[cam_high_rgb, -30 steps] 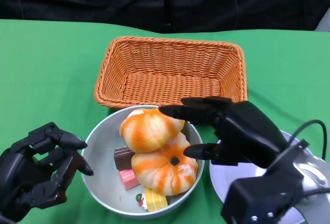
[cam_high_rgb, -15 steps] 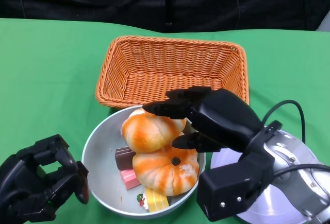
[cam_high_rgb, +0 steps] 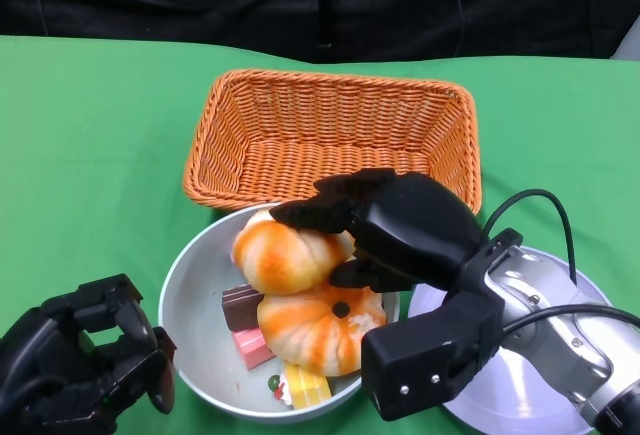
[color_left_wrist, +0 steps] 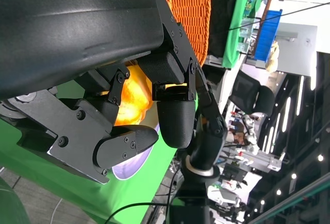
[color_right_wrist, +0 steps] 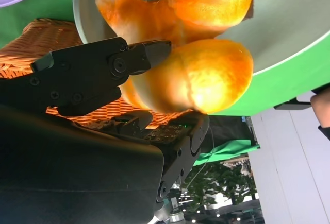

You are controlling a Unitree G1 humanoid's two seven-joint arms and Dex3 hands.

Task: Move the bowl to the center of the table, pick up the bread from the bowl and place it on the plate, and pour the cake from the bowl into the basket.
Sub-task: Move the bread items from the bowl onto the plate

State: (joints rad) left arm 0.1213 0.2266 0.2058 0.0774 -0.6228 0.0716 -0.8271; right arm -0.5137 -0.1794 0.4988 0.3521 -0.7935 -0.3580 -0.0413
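Note:
The grey bowl point(cam_high_rgb: 180, 285) stands near the table's front, in front of the basket point(cam_high_rgb: 330, 135). In it lie two orange bread buns, one point(cam_high_rgb: 280, 255) on top of the other point(cam_high_rgb: 310, 330), and brown, pink and yellow cake pieces point(cam_high_rgb: 250, 347). My right hand point(cam_high_rgb: 400, 230) reaches over the bowl and is open around the upper bun, fingers across its top and thumb at its side; the right wrist view shows the bun point(color_right_wrist: 206, 74) between the fingers. The bun still rests in the bowl. My left hand point(cam_high_rgb: 85, 365) is curled and holds nothing, just left of the bowl.
A pale lavender plate point(cam_high_rgb: 500, 413) lies at the front right, largely under my right forearm. The orange wicker basket holds nothing. Green cloth covers the table, with bare cloth to the left and far right. A dark backdrop runs behind.
My right hand moved left and down onto the upper bun. My left hand drew back from the bowl's rim toward the front edge and curled in.

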